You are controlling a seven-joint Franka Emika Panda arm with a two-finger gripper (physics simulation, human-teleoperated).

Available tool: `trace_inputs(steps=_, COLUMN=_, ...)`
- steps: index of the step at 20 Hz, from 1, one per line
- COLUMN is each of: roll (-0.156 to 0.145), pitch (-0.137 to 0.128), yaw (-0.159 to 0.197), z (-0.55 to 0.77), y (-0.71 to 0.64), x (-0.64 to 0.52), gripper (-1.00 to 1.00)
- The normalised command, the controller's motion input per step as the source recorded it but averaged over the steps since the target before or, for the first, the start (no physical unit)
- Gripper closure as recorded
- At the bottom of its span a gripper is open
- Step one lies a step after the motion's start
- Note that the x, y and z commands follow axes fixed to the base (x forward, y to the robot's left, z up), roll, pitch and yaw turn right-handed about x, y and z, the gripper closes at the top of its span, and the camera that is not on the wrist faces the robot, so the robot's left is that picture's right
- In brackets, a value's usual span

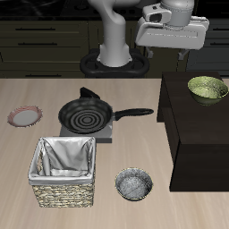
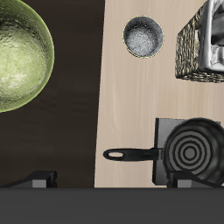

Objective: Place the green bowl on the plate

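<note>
Olive-green bowl [image 1: 207, 88]: set upright, mouth up, on the dark cabinet top [image 1: 192, 134], below and just forward of the gripper [image 1: 172, 52]; nothing seen inside. Gripper held high, nothing grasped; jaw spread cannot be told. Plate [image 1: 24, 116]: bare, far across the table. Grey bowl [image 1: 133, 184] and wicker basket [image 1: 63, 171]: nothing seen inside.

A pale wooden table [image 1: 54, 89] with a fine grain fills most of the scene under even, soft light. Behind its back edge runs a row of dark cabinets [image 1: 45, 36] with slim dark handles. A dark, near-black cabinet [image 1: 192, 134] stands at one side edge.
</note>
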Motion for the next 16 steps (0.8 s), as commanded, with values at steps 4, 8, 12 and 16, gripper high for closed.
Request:
trace_inputs(steps=4, roll=0.023, pitch=0.000, yaw=0.035, z=-0.03, y=0.38, x=0.07, gripper=-1.00)
trace_inputs(steps=8, roll=0.043, pitch=-0.065, yaw=0.039, z=0.15, y=0.40, x=-0.03, gripper=-1.00)
trace_inputs(steps=12, roll=-0.009, pitch=0.053, yaw=-0.028, z=0.09, y=0.13, x=0.21, gripper=-1.00)
trace_inputs(steps=16, roll=-0.053, pitch=0.008, yaw=-0.013, z=0.15, y=-0.01, x=0.28, gripper=-1.00)
